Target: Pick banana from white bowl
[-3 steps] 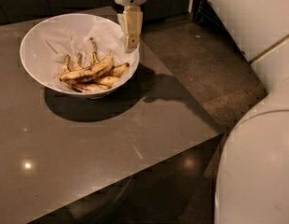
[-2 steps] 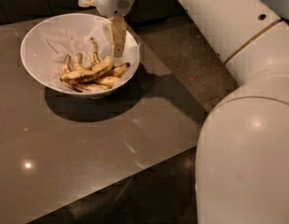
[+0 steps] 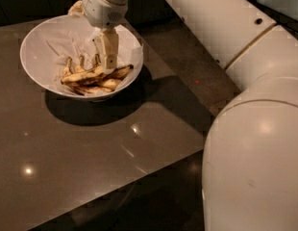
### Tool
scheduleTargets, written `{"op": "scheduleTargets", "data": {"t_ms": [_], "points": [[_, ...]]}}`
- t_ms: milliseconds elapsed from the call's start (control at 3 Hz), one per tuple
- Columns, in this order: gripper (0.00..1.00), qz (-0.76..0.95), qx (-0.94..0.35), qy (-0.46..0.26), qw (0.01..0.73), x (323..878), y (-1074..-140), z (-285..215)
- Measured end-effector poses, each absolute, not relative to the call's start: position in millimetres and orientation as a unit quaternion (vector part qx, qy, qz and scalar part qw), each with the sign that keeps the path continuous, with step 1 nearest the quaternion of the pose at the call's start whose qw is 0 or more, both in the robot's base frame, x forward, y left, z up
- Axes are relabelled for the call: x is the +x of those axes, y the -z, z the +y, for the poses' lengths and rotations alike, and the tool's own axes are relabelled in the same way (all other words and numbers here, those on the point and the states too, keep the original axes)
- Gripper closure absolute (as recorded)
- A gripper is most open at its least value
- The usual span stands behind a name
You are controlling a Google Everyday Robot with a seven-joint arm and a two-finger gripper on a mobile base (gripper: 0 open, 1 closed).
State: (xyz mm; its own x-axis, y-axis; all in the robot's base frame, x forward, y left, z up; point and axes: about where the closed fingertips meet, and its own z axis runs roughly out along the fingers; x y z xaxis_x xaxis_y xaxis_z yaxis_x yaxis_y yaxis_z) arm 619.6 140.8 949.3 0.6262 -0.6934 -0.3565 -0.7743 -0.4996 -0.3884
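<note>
Banana (image 3: 84,77) pieces lie heaped in the white bowl (image 3: 39,70), which stands at the far left of a dark, glossy table (image 3: 91,172). The table's polished top mirrors small ceiling lights as bright spots and carries the bowl's broad shadow on the near right side. Past the table's angled right edge lies a duller, grainy brown floor (image 3: 187,61), and the room behind is dark.

The gripper (image 3: 109,69) slants down inside the bowl, towards its right half, with the tips of the jaws at the top of the banana heap, touching or just above the uppermost piece. Whether the jaws are open or closed, or have hold of anything, cannot be told.

The fruit is yellow with brown streaks, in long, curved, overlapping pieces. The bowl is wide, round and smooth, with sloping sides, lined with crumpled white paper (image 3: 67,38). The robot's arm (image 3: 254,158) is smooth, rounded, cream-white casing and fills the right side of the view.
</note>
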Motion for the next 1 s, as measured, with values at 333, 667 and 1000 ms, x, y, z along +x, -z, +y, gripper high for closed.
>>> {"op": "scheduleTargets", "data": {"t_ms": [333, 667, 1000], "points": [[0.00, 0.427, -0.862, -0.093, 0.258, 613, -937, 149], [0.00, 0.433, -0.859, -0.109, 0.249, 607, -923, 153], [0.12, 0.438, -0.857, -0.123, 0.242, 603, -912, 154]]}}
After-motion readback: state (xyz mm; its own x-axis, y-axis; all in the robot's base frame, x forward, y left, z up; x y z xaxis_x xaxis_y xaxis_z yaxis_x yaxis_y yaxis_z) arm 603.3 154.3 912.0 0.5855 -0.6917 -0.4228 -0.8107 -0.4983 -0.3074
